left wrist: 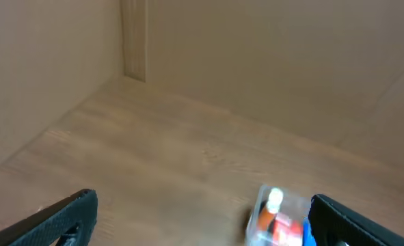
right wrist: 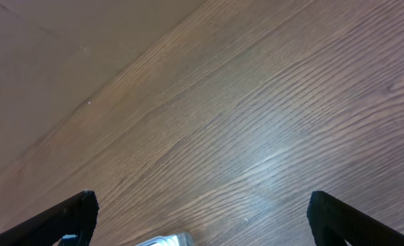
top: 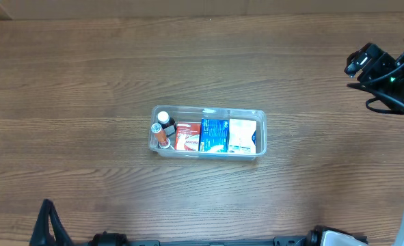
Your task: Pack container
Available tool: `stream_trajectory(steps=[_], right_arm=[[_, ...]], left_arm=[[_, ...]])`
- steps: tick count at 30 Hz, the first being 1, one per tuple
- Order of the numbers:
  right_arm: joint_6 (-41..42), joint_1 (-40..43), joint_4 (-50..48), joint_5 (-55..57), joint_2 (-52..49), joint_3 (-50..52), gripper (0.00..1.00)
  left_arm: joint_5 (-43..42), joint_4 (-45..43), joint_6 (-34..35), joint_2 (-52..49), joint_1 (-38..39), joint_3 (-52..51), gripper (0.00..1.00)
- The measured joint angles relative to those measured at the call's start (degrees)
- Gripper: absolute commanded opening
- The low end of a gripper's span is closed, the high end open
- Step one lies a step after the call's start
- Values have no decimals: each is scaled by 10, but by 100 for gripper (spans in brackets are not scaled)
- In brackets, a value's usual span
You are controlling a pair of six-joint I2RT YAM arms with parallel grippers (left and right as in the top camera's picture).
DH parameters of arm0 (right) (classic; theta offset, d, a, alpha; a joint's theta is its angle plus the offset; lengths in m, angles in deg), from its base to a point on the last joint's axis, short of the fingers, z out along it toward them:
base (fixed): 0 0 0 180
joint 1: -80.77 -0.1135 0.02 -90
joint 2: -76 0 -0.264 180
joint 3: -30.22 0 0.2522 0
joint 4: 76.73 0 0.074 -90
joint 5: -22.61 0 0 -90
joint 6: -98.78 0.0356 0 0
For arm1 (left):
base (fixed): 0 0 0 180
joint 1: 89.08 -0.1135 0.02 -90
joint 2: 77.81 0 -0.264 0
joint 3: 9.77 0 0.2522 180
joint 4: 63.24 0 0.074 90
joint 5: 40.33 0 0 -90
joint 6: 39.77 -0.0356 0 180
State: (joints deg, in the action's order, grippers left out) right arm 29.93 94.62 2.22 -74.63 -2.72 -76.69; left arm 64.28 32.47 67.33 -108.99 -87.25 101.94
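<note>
The container (top: 208, 110) is a clear plastic tub in the middle of the wooden table. In it, from left to right, are a white-capped bottle (top: 163, 117), an orange bottle (top: 159, 133), a red box (top: 186, 137), a blue box (top: 214, 134) and a white packet (top: 241, 135). My left gripper (left wrist: 203, 206) is open and empty, well back from the container (left wrist: 256, 220), near the table's front left. My right gripper (right wrist: 203, 205) is open and empty, high at the far right (top: 362, 60). A corner of the container (right wrist: 167, 240) shows at the bottom of the right wrist view.
Plain brown walls (left wrist: 270, 61) close the table's far side and left side. Bare wooden tabletop (top: 85, 89) surrounds the container on all sides. Arm bases and cables sit along the front edge (top: 208, 242).
</note>
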Motion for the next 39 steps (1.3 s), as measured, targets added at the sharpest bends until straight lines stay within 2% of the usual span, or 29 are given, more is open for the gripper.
stream_trajectory(steps=[4, 7, 9, 11, 12, 19, 25, 29, 34, 39], right_arm=[[0, 0, 0, 0, 0, 0, 100], [0, 0, 0, 0, 0, 0, 100], [0, 0, 0, 0, 0, 0, 100], [0, 0, 0, 0, 0, 0, 100], [0, 0, 0, 0, 0, 0, 100], [0, 0, 0, 0, 0, 0, 100], [0, 0, 0, 0, 0, 0, 100], [0, 0, 0, 0, 0, 0, 100], [0, 0, 0, 0, 0, 0, 100], [0, 0, 0, 0, 0, 0, 100]], left_arm=[[-56, -94, -4, 69, 0, -182, 100], [-124, -177, -3, 67, 0, -306, 100], [-181, -272, -3, 65, 0, -375, 100], [-237, -352, -4, 61, 0, -428, 100], [-254, -363, -4, 60, 0, -441, 100], [-277, -349, -15, 60, 0, -459, 100], [-245, -290, -26, 60, 0, -460, 100], [-229, -288, -28, 68, -3, -475, 100], [-225, -327, -36, 156, -46, -575, 100], [-225, -361, -38, 260, -56, -691, 100]])
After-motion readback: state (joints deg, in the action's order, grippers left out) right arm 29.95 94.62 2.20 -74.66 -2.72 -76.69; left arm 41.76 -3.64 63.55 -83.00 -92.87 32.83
